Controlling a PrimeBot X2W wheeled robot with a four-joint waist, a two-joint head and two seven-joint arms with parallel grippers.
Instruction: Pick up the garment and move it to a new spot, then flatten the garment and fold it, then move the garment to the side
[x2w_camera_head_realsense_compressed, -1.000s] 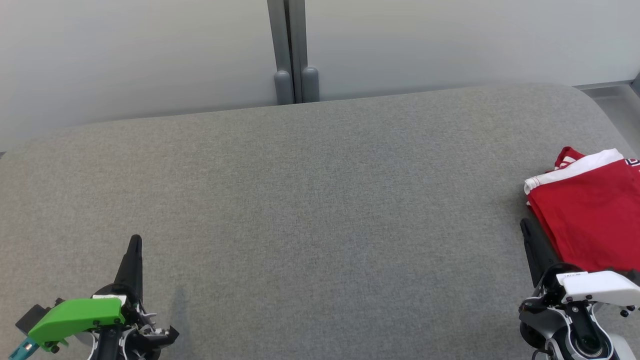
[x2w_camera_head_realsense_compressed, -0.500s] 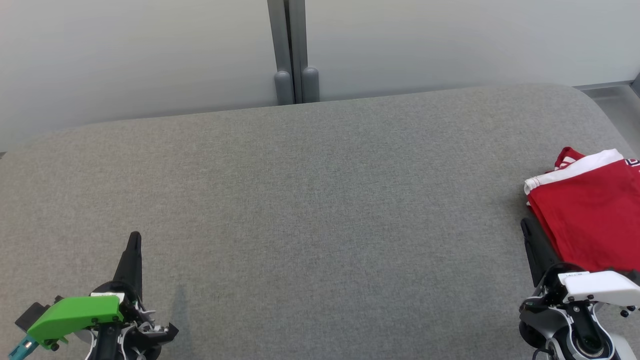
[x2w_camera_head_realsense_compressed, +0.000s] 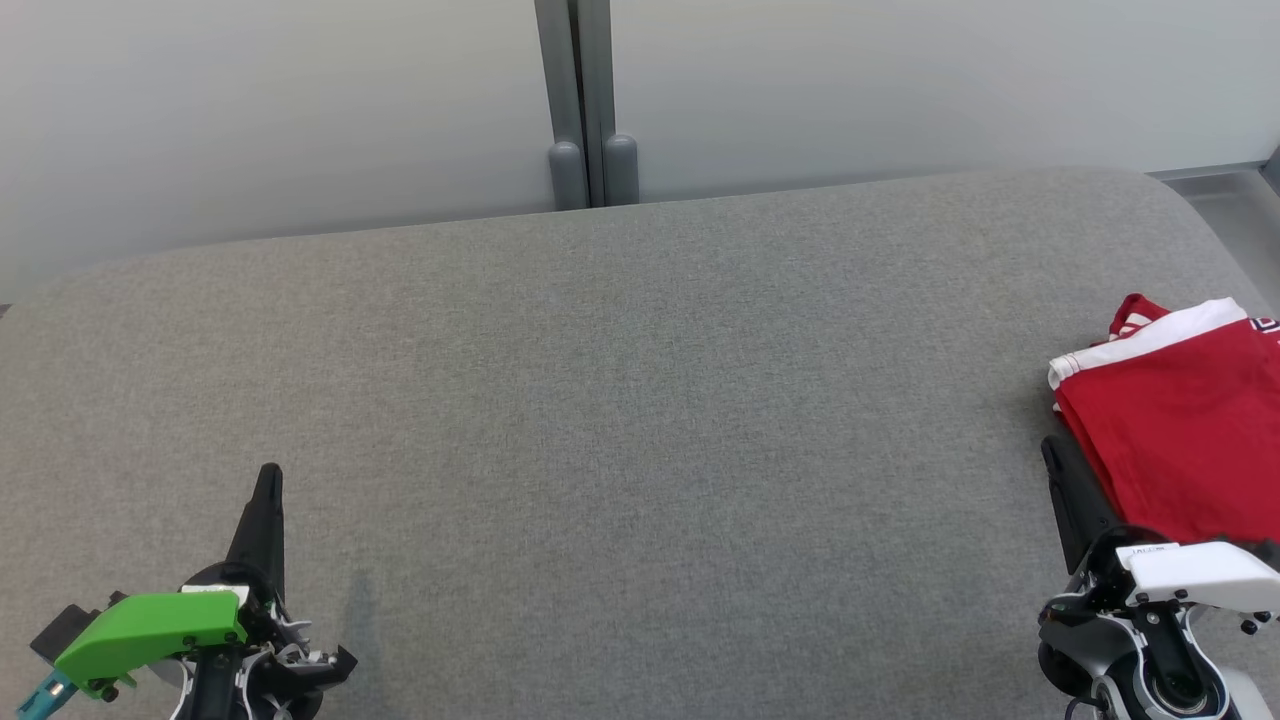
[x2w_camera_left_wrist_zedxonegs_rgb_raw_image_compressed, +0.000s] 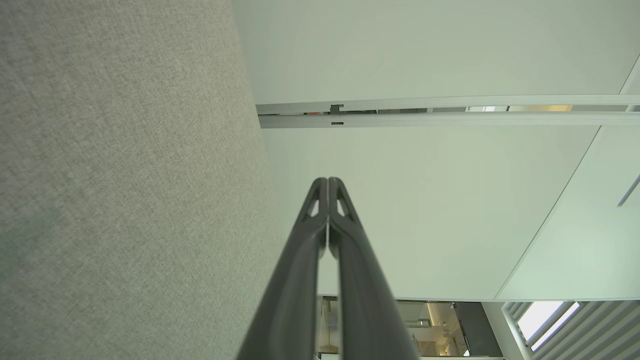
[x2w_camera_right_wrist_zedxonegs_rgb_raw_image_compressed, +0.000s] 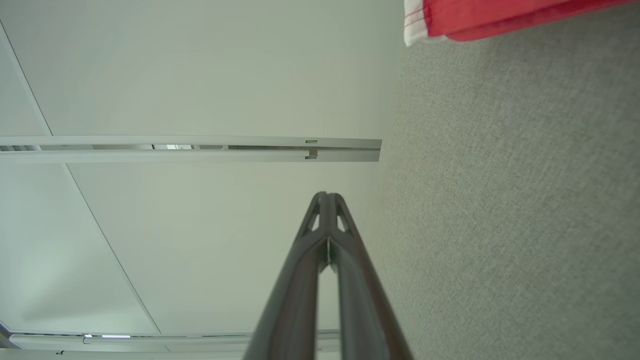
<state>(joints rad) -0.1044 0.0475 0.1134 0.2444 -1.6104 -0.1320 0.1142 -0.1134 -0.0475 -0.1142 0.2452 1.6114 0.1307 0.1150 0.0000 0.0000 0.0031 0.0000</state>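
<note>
Head view has the garment (x2w_camera_head_realsense_compressed: 1180, 430) way over at the right edge of the frame, about mid-height. It's red with a white band along its top edge, it looks folded into a flat stack, and the frame cuts off its right part. It's lying on the big grey fabric surface (x2w_camera_head_realsense_compressed: 640, 420), which takes up most of the picture. Behind that, along the top, there's a pale wall with a grey post (x2w_camera_head_realsense_compressed: 585, 100) running down it.

The right gripper (x2w_camera_head_realsense_compressed: 1052, 450) sits in the lower right corner with a white cover (x2w_camera_head_realsense_compressed: 1195, 575) on its wrist. Its dark finger points up the frame right along the garment's lower left edge. I honestly can't tell if it's touching the cloth or just beside it. The left gripper (x2w_camera_head_realsense_compressed: 268, 478) is in the lower left with a green cover (x2w_camera_head_realsense_compressed: 150, 630), finger pointing up over bare grey fabric, well apart from the garment.

The left wrist view shows that gripper (x2w_camera_left_wrist_zedxonegs_rgb_raw_image_compressed: 327, 181) with its two fingers pressed together at the tips and nothing between them. The right wrist view is the same deal: the gripper (x2w_camera_right_wrist_zedxonegs_rgb_raw_image_compressed: 326, 195) has its tips pressed together with nothing pinched, and the red and white garment (x2w_camera_right_wrist_zedxonegs_rgb_raw_image_compressed: 500, 17) peeks in at the upper right corner, apart from the tips.
</note>
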